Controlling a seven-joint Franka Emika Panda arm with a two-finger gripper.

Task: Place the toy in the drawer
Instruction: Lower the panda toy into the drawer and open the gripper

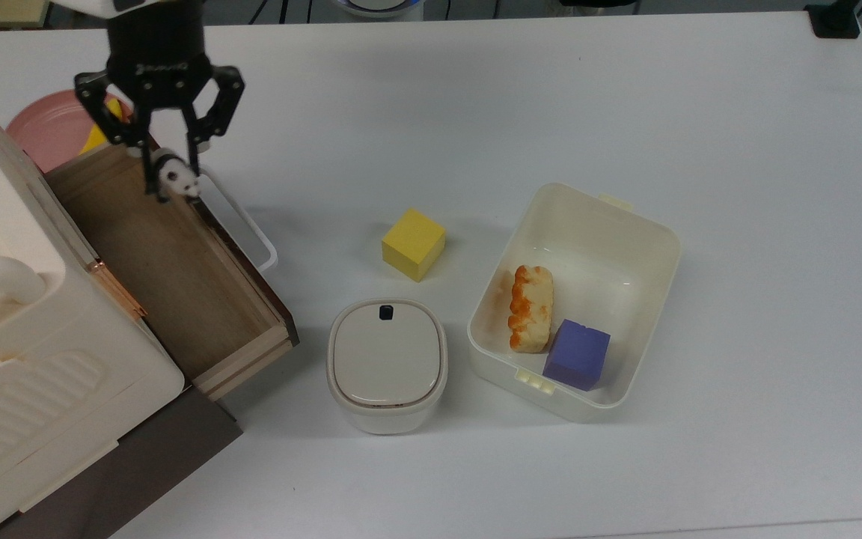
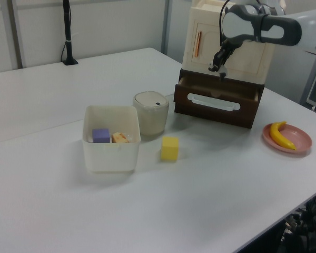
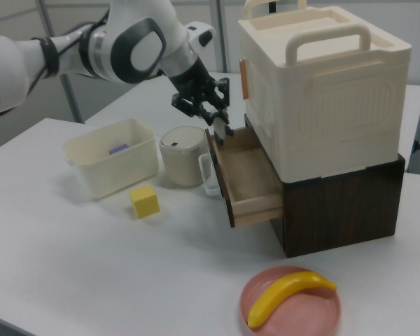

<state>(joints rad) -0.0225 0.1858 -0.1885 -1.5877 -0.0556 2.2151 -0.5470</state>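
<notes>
- Yellow cube (image 1: pixel 413 243): rests directly on the white table (image 1: pixel 700 112), near the middle of the top view.
- Lidded cream container (image 1: pixel 387 364): stands on the table just below the yellow cube in the top view; a small dark button sits on its lid.
- White plastic bin (image 1: pixel 625 224): open-topped, to the top view's right of the cube and container.
- Purple cube (image 1: pixel 577 354): inside the bin, touching the orange-and-white food item (image 1: pixel 530 308).
- Pink plate (image 3: pixel 294 323): carries a yellow banana (image 3: pixel 288 295), near the front of the right view.
</notes>
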